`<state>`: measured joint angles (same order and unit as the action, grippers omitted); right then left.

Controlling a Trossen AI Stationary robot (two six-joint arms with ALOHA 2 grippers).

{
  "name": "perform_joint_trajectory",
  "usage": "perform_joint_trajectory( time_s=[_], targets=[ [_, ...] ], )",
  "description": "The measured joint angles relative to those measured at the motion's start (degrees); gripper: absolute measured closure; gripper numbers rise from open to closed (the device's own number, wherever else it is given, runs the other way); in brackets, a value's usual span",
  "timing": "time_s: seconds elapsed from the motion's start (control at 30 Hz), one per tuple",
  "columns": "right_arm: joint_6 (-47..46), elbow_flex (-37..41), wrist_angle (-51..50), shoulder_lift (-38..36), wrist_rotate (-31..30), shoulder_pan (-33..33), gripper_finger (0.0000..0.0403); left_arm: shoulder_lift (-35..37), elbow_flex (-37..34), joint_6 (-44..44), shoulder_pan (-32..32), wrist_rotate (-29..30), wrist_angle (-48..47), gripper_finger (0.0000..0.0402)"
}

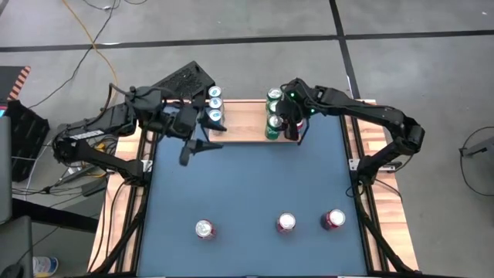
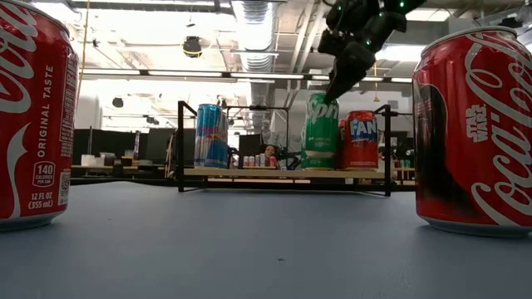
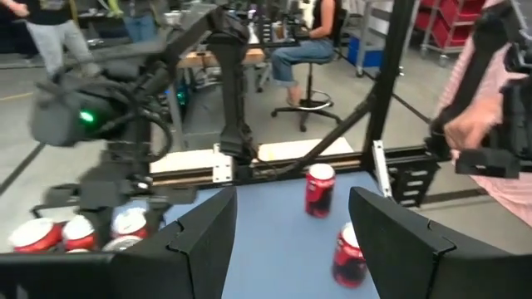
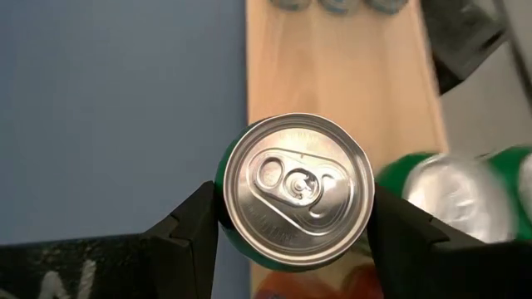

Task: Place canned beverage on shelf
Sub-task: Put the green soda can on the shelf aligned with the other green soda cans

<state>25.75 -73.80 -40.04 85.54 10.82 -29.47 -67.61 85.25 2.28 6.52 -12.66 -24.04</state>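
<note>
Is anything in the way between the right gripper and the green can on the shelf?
Nothing visible is. The right gripper sits directly above the green can on the shelf, one finger on each side of it, with other cans beside it.

Both arms are showing as dark, near-black jointed links with bundled black cables running along them. The right arm (image 1: 370,116) is glowing with a small green status light near its wrist. The left arm (image 1: 116,127) is carrying a pale printed label on its lower link. The left gripper (image 3: 287,241) is showing flat, angular black fingers (image 3: 199,241); the right gripper (image 4: 295,224) is showing matching wedge-shaped black fingers (image 4: 187,228).
</note>
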Motion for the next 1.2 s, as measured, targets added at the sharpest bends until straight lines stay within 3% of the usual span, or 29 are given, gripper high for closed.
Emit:
perform_joint_trajectory(
  time_s=[0.27,0.73,1.2],
  targets=[
    [3.25,2.88,0.54,0.02,0.08,-0.8,0.0177,0.0,0.0,-0.17,2.16,1.5,2.1,0.0182],
    [3.22,3.89,2.65,0.02,-0.16,-1.79,0.0149,0.0,-0.02,-0.15,2.7,1.5,2.11,0.0182],
    [0.9,3.89,3.01,0.02,-0.77,-2.11,0.0147,0.0,-0.02,-0.56,2.7,1.5,2.09,0.0182]
  ],
)
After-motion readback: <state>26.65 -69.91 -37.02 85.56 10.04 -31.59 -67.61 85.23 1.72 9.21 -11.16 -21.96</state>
